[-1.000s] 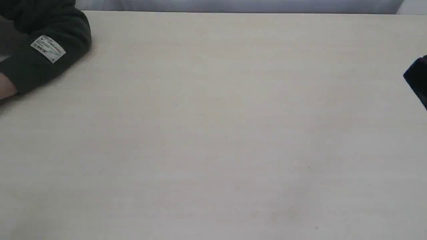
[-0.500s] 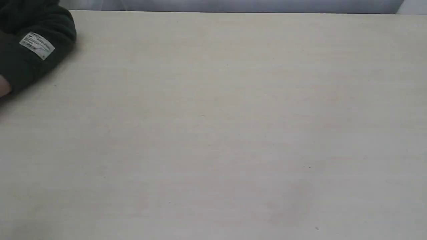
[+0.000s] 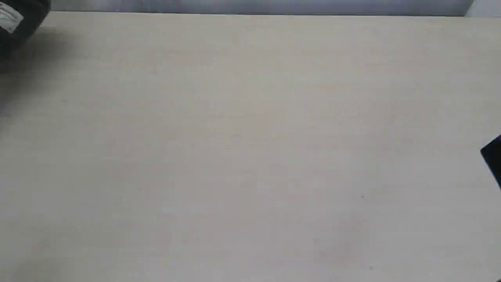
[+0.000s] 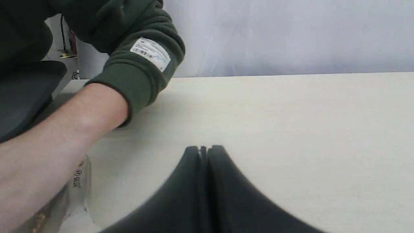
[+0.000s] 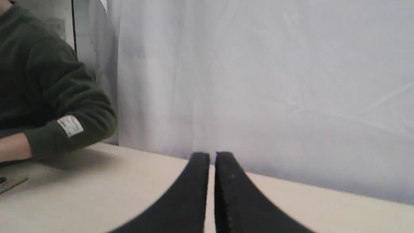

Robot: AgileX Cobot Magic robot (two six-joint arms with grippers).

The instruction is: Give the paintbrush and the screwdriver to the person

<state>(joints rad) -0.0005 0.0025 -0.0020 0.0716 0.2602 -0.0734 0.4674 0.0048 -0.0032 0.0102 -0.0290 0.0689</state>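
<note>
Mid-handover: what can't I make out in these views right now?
- No view shows the paintbrush or the screwdriver identifiably.
- The person's hand: the left wrist view shows only the forearm; the frame edge cuts the hand off.
- The clear packaging under the forearm: blurred, contents unreadable.
- The dark shape in the exterior view: cut by the right edge, unidentifiable.

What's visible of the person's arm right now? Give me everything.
The person's arm wears a dark green, fleece-looking sleeve ending in a cuff, with a small white printed label just above it. Past the cuff the forearm is bare and light-skinned; the hand is out of frame. The arm angles low over the pale table; whether it touches cannot be told. The exterior view catches only a sliver of sleeve at its top left corner.
</note>
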